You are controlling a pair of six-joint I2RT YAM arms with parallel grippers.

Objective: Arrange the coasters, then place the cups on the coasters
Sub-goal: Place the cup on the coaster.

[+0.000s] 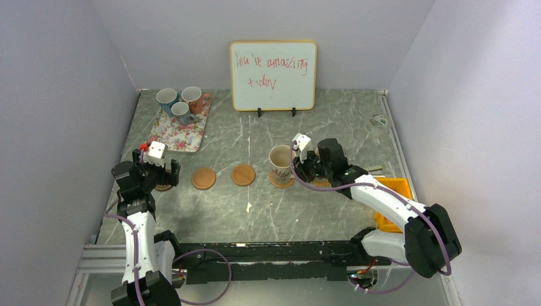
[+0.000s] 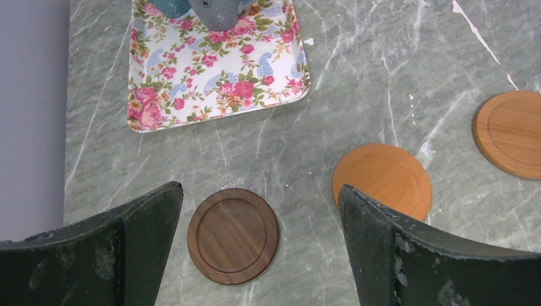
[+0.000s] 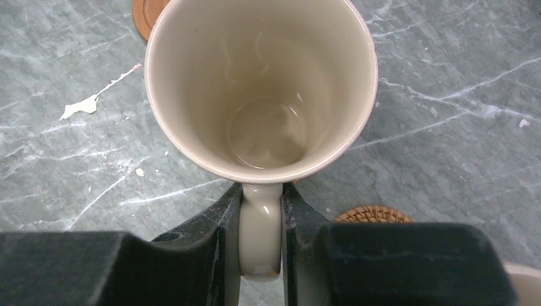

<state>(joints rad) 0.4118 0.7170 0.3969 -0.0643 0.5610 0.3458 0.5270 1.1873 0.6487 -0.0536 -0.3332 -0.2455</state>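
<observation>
Colours and patterns
Grey-green, white-veined table (image 2: 357,76); pink-rose floral tray (image 2: 210,115); dark brown coaster (image 2: 233,236); orange coaster (image 2: 381,178); cream mug (image 3: 261,95).

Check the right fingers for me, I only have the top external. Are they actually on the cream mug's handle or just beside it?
Observer: On it. In the right wrist view the right fingers are shut on the cream mug by its handle, one finger on each side.
Operator: Anything in the mug?
Observer: No. The wrist camera looks straight into it and the inside is bare.
Operator: And the left side? The arm blocks my view there.
Observer: The left fingers stand wide open. The dark brown coaster lies flat on the table well below them, touching neither.
</observation>
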